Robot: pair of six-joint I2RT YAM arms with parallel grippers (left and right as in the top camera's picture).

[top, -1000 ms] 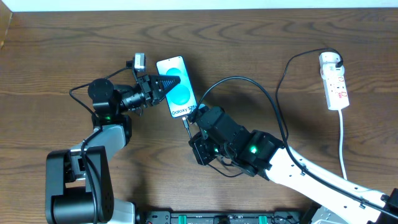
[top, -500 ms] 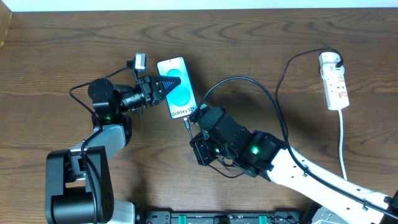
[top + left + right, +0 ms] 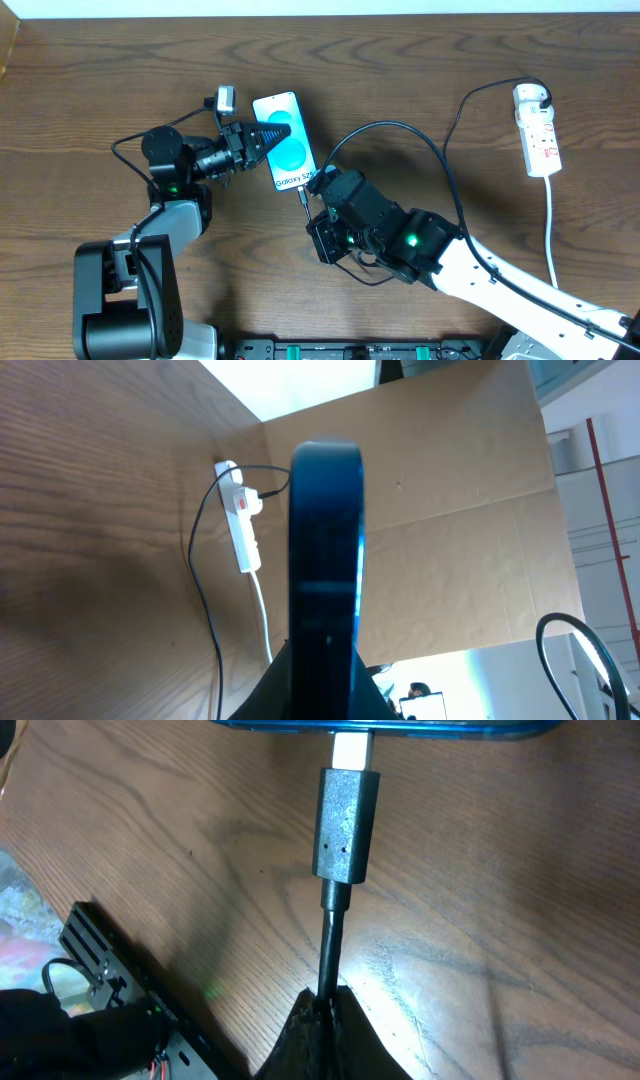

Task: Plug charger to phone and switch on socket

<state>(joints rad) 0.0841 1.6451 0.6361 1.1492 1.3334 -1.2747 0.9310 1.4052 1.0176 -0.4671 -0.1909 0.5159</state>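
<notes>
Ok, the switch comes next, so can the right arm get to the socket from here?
Probably yes, once it lets go: the right gripper is shut on the charger at the phone, and only that cable lies on the table between it and the socket.

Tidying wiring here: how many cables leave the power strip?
2: black cable from the strip's far end toward the phone; white cord from its near end toward the near edge.
</notes>
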